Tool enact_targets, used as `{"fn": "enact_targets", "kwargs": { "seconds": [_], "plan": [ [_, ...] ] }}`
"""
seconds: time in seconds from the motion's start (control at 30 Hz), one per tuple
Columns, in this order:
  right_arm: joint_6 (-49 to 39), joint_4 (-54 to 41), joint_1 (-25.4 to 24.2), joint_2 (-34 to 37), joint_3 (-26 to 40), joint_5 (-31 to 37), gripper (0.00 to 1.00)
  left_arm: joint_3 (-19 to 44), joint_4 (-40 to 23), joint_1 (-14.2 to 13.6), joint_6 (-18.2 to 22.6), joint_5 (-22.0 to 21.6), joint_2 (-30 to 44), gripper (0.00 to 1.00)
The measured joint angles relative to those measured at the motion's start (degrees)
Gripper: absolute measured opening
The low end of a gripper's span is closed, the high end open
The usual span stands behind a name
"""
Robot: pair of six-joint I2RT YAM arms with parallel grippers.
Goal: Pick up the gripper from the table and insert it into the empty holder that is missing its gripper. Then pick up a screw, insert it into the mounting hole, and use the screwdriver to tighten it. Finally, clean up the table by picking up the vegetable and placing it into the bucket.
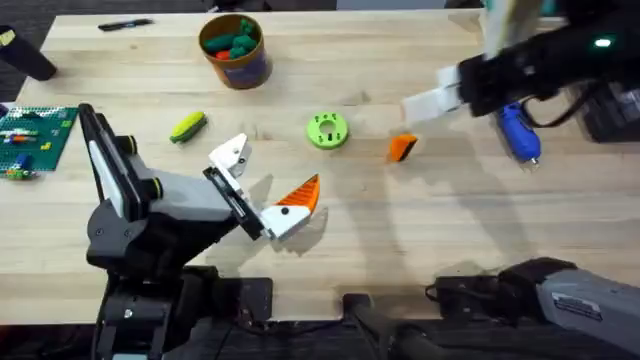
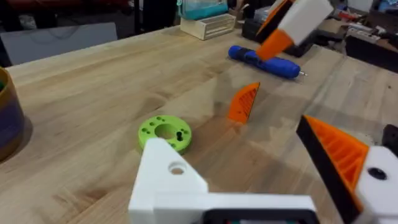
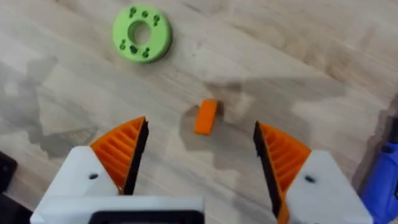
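Fingers of my right gripper (image 3: 196, 158) are hanging spread above the wedge (image 3: 206, 116). Overhead, it's lying (image 1: 401, 148) past the disc (image 1: 327, 130). Left gripper (image 1: 268, 186) is gaping, its holder (image 2: 166, 180) bare. I'm risking tipping the wedge if descending off-centre.

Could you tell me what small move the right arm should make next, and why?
Probably lower the right end effector straight down around the wedge. Its fingers are open, the orange piece lies free on the table ahead between them, and the left arm's holder lacks its pad.
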Motion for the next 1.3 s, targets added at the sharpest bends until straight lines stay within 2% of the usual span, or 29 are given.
{"fn": "enact_targets", "kwargs": {
  "seconds": [0.17,0.3,0.47,0.8,1.2,1.27,1.3],
  "plan": [
    [-0.60,-3.02,7.32,5.31,1.13,4.40,0.994,0.00,0.00,0.00,0.00,0.00,0.01,0.889],
    [-0.92,-3.12,9.99,9.61,1.13,6.35,0.994,0.00,0.00,0.00,0.00,0.00,0.02,0.888],
    [-0.92,-3.12,9.99,14.49,1.13,7.77,0.991,0.00,0.00,0.00,0.00,0.00,0.00,0.888],
    [-0.92,-3.81,9.99,19.05,1.13,7.84,0.987,0.00,0.00,0.00,0.00,0.00,0.00,0.889],
    [4.21,-4.17,8.82,20.06,1.13,7.86,0.987,0.00,0.00,0.00,0.00,0.00,0.01,0.889],
    [4.77,-4.17,8.53,20.06,1.13,8.04,0.935,0.00,0.00,0.00,0.00,0.00,0.00,0.889],
    [4.95,-4.17,8.49,20.06,1.13,8.07,0.876,0.00,0.00,0.00,0.00,0.00,0.00,0.889]
  ]
}}
